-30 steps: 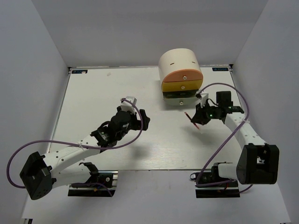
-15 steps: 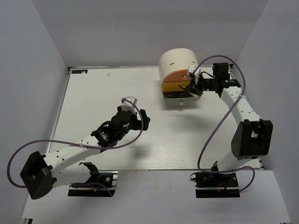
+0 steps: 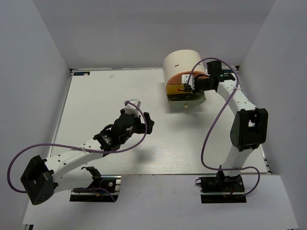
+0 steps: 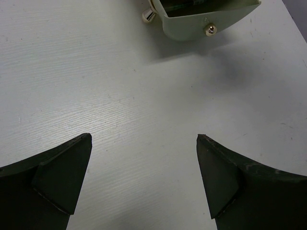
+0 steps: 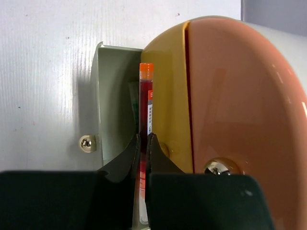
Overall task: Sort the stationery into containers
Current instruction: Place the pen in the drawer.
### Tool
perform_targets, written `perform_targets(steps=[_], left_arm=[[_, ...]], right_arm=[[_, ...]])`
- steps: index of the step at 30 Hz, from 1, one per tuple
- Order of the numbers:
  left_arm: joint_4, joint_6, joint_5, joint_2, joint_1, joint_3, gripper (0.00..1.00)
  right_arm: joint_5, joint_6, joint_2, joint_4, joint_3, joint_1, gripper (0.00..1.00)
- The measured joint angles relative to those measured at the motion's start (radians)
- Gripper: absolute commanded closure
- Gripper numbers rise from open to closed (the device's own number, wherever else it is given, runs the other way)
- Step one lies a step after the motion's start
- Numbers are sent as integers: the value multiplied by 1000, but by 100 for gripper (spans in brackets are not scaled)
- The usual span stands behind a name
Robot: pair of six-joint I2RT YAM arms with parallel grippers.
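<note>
The cream half-cylinder desk unit (image 3: 182, 62) stands at the back of the table with orange (image 5: 240, 96), yellow (image 5: 170, 96) and pale green (image 5: 112, 96) drawer fronts. The green drawer (image 3: 186, 100) is pulled out. My right gripper (image 5: 144, 139) is shut on the thin red pen (image 5: 145, 96) and holds it over the open green drawer, close to the yellow front. In the top view the right gripper (image 3: 191, 87) is at the unit's front. My left gripper (image 4: 144, 143) is open and empty over bare table, in the top view (image 3: 146, 122) left of the unit. Another green item is partly visible in the green drawer.
The green drawer (image 4: 211, 17) with its brass knob (image 4: 208, 29) lies ahead of my left gripper. Purple cables loop off both arms. Grey walls close in the white table (image 3: 96, 105) at the back and sides.
My right gripper has carried the red pen from the table's right middle up and back to the drawer unit, and now holds it over the open green drawer. The left arm has not moved.
</note>
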Motion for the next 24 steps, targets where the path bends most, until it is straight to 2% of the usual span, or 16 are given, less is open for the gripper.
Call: perform_targets(steps=[10,13,18,22,24], left_arm=[[0,0,0,0,0,0,0],[0,0,0,3,0,0,0],[0,0,0,6,0,0,0],[0,0,0,6,0,0,0],[0,0,0,6,0,0,0]], right_arm=[[10,-30,3,-21,-28,18,100],[15,-23,3,-15,-47,24,89],[28,10,4,-5,-73,30,63],[29,39,4,23,-82,29,62],[27,59,3,37,-86,29,69]])
